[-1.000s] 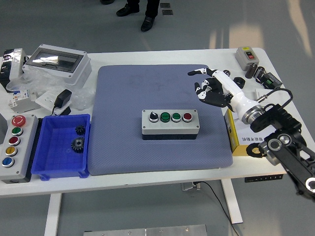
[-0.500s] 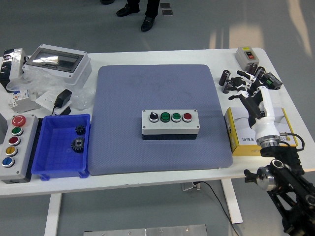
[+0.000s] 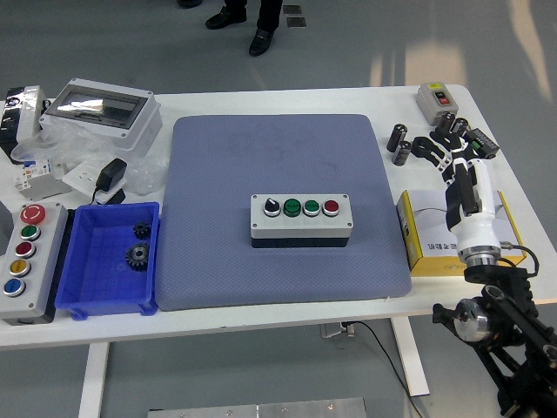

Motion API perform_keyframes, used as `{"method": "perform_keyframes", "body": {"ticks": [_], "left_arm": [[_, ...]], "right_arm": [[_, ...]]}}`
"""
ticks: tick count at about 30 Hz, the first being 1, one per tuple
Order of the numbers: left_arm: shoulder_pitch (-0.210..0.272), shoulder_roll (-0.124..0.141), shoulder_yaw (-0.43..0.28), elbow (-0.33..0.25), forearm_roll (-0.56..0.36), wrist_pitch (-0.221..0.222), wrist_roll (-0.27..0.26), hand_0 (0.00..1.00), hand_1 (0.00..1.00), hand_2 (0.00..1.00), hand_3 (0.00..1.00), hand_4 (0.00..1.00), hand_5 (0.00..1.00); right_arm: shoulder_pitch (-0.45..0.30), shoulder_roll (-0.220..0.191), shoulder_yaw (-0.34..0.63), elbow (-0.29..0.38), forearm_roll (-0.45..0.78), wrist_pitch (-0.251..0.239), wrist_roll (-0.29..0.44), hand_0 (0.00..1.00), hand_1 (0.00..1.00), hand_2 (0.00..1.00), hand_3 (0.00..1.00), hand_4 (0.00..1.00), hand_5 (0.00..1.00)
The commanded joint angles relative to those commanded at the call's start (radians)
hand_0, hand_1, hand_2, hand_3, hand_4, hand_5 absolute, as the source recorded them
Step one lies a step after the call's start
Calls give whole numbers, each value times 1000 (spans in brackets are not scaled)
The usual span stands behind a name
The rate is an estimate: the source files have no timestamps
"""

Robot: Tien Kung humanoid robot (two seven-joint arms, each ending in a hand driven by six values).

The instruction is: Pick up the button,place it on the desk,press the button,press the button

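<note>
A grey button box with a black selector knob, two green buttons and a red button lies in the middle of the blue-grey mat. My right hand is off the mat, over the table's right side above a yellow and white box. Its fingers are spread and hold nothing. It is well to the right of the button box. My left arm is out of view.
A blue bin with two black gears sits left of the mat, beside a grey panel with several coloured buttons. A clear-lidded enclosure and bagged parts fill the back left. A grey switch box and black cylinders lie at the back right.
My right hand has pulled back from over the mat's right edge to the table's right side, above the yellow box. The button box has not moved.
</note>
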Motion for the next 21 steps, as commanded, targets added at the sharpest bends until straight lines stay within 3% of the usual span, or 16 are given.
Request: {"method": "perform_keyframes", "body": {"ticks": [21], "left_arm": [[-13,7,1,0,-20,5,-14,620,552,504,576,495,200]], "right_arm": [[-10,-12,65,42,-19,5,-11,836,775,773,746,870,998]]}}
